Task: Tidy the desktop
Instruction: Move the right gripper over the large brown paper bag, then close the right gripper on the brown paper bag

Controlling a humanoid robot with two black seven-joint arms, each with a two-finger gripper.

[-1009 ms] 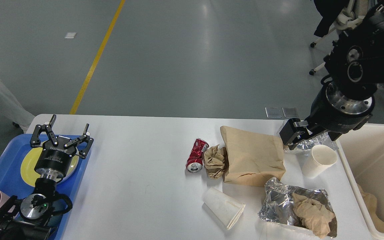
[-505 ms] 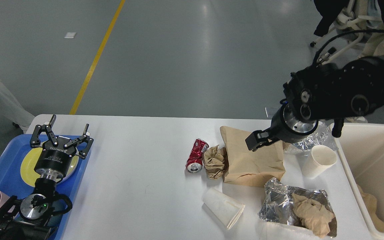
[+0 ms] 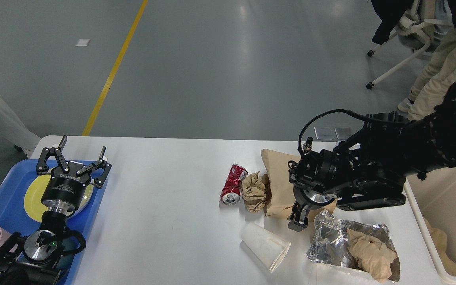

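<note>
While our left gripper (image 3: 71, 162) hangs spread and empty over the blue tray (image 3: 4, 190) at nine o'clock, our right gripper (image 3: 298, 219), jaws unreadable, points down at the desktop (image 3: 164, 190) by the brown bag (image 3: 277, 178).

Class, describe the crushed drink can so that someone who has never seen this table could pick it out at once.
Start at the white desktop and look a little right of its middle, where the litter begins. The crushed can lies at the left edge of that pile, touching a crumpled brown paper wad. It is the only red, metallic item there.
</note>
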